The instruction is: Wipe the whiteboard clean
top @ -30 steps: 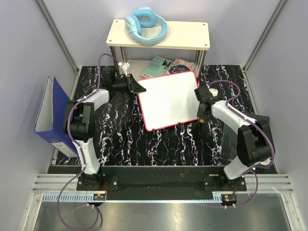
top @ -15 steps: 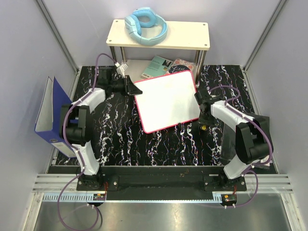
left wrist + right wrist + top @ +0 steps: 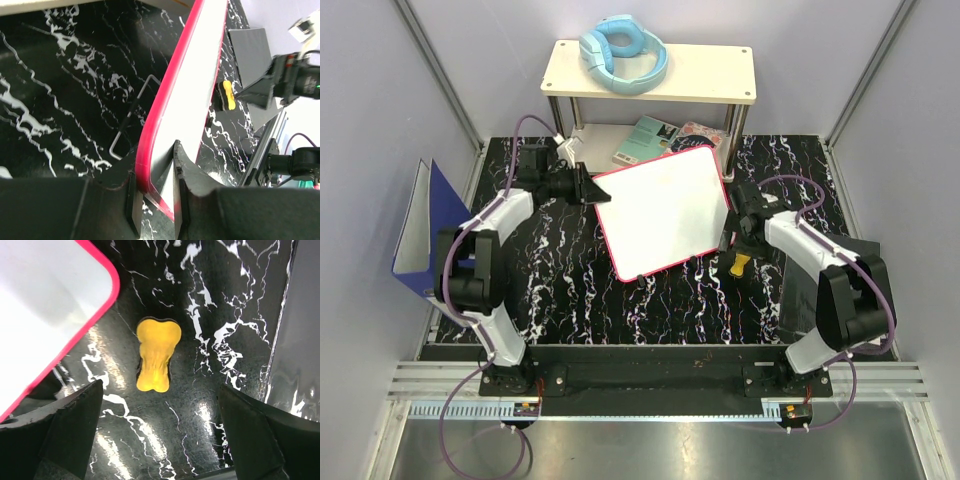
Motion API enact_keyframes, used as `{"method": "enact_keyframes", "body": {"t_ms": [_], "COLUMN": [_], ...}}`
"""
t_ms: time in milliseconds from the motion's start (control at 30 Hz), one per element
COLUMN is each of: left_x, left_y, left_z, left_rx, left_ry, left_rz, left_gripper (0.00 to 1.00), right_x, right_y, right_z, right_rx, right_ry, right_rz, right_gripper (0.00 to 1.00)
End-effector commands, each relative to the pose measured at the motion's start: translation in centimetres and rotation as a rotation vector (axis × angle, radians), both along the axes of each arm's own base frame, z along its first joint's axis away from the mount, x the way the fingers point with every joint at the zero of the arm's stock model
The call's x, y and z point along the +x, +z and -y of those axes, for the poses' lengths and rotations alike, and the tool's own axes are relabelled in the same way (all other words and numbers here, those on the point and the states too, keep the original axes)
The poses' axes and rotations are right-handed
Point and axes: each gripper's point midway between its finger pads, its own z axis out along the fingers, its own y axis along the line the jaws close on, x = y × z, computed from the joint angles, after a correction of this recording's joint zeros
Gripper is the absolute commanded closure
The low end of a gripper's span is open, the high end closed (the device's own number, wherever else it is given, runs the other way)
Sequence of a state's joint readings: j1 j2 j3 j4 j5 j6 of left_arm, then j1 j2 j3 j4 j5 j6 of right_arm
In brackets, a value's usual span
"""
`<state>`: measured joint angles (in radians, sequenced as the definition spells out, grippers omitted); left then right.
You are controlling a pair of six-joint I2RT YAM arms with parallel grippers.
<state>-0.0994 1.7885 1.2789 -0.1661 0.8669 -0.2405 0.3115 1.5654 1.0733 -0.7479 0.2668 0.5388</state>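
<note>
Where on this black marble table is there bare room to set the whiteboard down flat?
The widest bare stretch of black marble table is the near middle, between the red-rimmed whiteboard and the near edge. Crowded: yellow eraser at right, books under the cream shelf behind.

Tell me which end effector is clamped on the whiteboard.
The left end effector, shut on the whiteboard at its red rim; the right end effector is open above the yellow eraser.
</note>
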Motion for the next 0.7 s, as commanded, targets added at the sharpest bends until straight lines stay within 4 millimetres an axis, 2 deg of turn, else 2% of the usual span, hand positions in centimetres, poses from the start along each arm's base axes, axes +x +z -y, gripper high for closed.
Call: {"method": "enact_keyframes", "body": {"t_ms": [0,133,300,467,567,600,667], "left_x": [2.8,3.1,2.6,2.2,2.0,2.1,1.9], "left_y": [-3.5,-3.1,-2.6,-3.6,-4.2,-4.3,-4.4], "left_z": [-6.3,-8.1,-8.7,-9.9,-10.1,-10.4,-10.7], "left_rx": [0.341,0.345,0.366,0.409,0.422,0.432,0.450], "left_ry": [0.160,0.233,0.246,0.289,0.294,0.303,0.317], "left_rz": [0.163,0.135,0.142,0.092,0.056,0.051,0.037], "left_gripper": [1.00,1.00,1.00,1.00,0.76,0.66,0.58], "right_x": [2.1,2.3,2.0,1.5,1.4,1.3,1.4], "right_y": [3.4,3.5,3.3,3.7,3.6,3.3,2.9], "right_z": [-0.9,-1.5,-2.5,-3.4,-3.6,-3.8,-4.6], "right_rx": [0.055,0.081,0.137,0.157,0.150,0.151,0.161], "right_ry": [0.028,0.050,0.088,0.114,0.133,0.140,0.170], "right_rz": [0.123,0.136,0.138,0.157,0.158,0.153,0.148], "right_gripper": [0.00,0.00,0.01,0.08,0.10,0.15,0.24]}}
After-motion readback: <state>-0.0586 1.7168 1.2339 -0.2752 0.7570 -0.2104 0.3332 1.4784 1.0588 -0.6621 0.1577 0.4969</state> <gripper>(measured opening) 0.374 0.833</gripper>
